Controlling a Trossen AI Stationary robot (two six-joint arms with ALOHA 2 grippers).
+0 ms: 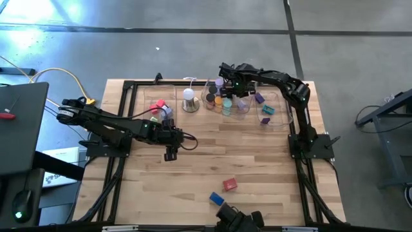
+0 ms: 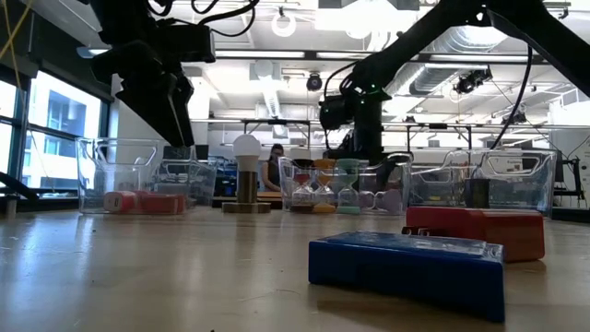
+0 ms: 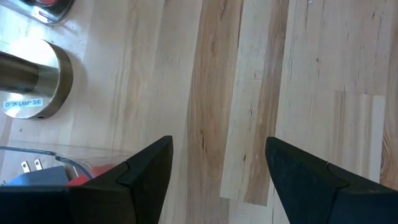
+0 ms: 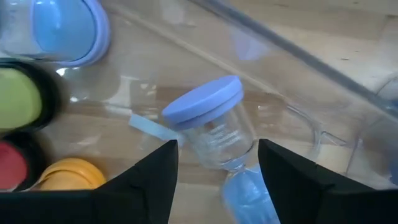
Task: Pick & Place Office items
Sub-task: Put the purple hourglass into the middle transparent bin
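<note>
Evidently, most of the office items are gathered in clear trays along the far edge of the bench. In the middle tray a cluster of small hourglass-like rolls is seen, with lilac, orange, teal and dark caps; in the low view they stand upright side by side. One lilac-capped roll lies tipped inside that tray, its long axis slanted, the cap end pointing away from the right end effector. That end effector hangs over the middle tray, its fingers spread to either side of the clear body of the tipped roll; whether the fingers touch it cannot be told. In the far right tray a purple block and a teal piece are seen. In the far left tray red and pink blocks are held.

Two blocks lie loose at the near edge of the bench: a red block and a blue block, just beside each other, both lying flat.

The left end effector is held above bare bench at centre left, its fingers spread and nothing between them. A desk lamp stands between the left and middle trays; on its metal base a label reading "DESK LAMP 3(4)" can be read.
</note>
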